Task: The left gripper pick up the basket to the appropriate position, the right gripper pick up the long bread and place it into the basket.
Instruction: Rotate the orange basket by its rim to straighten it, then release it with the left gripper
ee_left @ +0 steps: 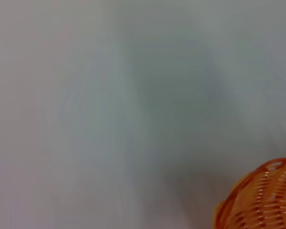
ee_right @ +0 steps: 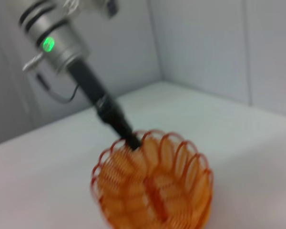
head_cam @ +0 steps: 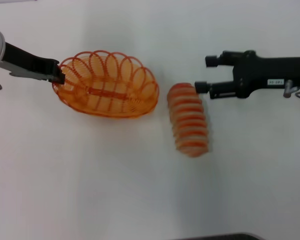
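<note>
So the basket point(head_cam: 107, 85) is gripped at its left end rim by the left gripper point(head_cam: 56, 75), closed fingers pinched on the looped wire there, as seen from the head view and confirmed in the right wrist view, where the black finger tips point(ee_right: 128, 138) are seen meeting the rim of the basket point(ee_right: 152, 191). Whether the basket is lifted or resting on the white table point(head_cam: 140, 200) can't really be told from these shots.

The long bread point(head_cam: 189, 119) is lying on the table just to the right of the basket, near it but not touching. Its long axis is run roughly front-to-back from the robot, tilted a bit, while the basket's long axis is laid left-to-right, so the two are pretty much crosswise to each other.

The right gripper point(head_cam: 204, 74) is held with its two fingers spread apart and nothing between them. The nearer finger is sat right by the far end of the bread, the other is further back. So the bread is found just toward the robot and slightly left of the open fingers. The right arm is clearly the nearer one.

Best guess: a small shift over the loaf's middle is needed, then the loaf has to be turned to match the basket.
</note>
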You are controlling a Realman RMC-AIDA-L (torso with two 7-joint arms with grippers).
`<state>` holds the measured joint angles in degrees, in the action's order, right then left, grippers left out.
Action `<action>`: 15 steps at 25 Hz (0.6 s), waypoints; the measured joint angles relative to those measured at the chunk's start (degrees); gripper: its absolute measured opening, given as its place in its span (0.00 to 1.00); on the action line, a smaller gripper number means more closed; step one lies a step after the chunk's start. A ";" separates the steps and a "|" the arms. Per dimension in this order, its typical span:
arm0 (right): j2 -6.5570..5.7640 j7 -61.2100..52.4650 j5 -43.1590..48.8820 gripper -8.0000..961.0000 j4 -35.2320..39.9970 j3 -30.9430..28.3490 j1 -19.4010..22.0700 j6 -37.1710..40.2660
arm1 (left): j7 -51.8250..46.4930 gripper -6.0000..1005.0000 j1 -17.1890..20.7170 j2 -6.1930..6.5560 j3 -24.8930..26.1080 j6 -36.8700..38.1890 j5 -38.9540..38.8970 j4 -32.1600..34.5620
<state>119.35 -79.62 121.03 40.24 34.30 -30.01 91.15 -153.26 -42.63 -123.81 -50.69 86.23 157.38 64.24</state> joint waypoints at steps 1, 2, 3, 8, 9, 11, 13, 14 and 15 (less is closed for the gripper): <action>0.00 0.00 -0.63 0.94 -0.03 -0.81 0.18 -0.01 | -0.38 0.08 0.42 -0.01 0.05 -0.07 -1.05 0.10; 0.00 0.02 -1.42 0.94 -0.10 -1.46 0.34 -0.02 | -0.88 0.08 1.06 -0.05 0.07 -0.22 -2.39 0.24; 0.01 0.13 -2.33 0.94 -0.20 -2.07 0.58 -0.02 | -1.36 0.08 1.63 -0.07 0.12 -0.35 -3.36 0.38; 0.02 0.73 -7.01 0.94 -0.68 -3.41 2.05 -0.08 | -3.47 0.08 4.53 -0.59 -0.42 -1.98 -6.50 1.04; 0.05 0.78 -7.87 0.94 -0.74 -3.44 2.35 -0.10 | -3.65 0.08 4.81 -0.63 -0.68 -2.30 -6.66 1.05; 0.13 0.82 -8.79 0.94 -0.84 -3.45 2.72 -0.10 | -4.19 0.08 5.55 -0.66 -1.57 -3.23 -7.28 1.08; 0.17 0.85 -9.15 0.94 -0.94 -3.46 2.95 -0.10 | -4.59 0.08 6.35 -0.72 -2.59 -4.20 -8.21 1.02; 0.19 0.85 -9.19 0.94 -1.01 -3.46 3.04 -0.11 | -4.91 0.08 7.01 -0.76 -3.58 -4.93 -8.68 0.93; 0.19 0.86 -9.21 0.94 -1.08 -3.46 3.11 -0.10 | -5.32 0.08 7.53 -0.77 -4.53 -5.68 -9.02 0.92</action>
<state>119.54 -78.76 111.82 39.16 30.84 -26.91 91.05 -158.57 -35.10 -124.58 -55.23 80.55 148.36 65.16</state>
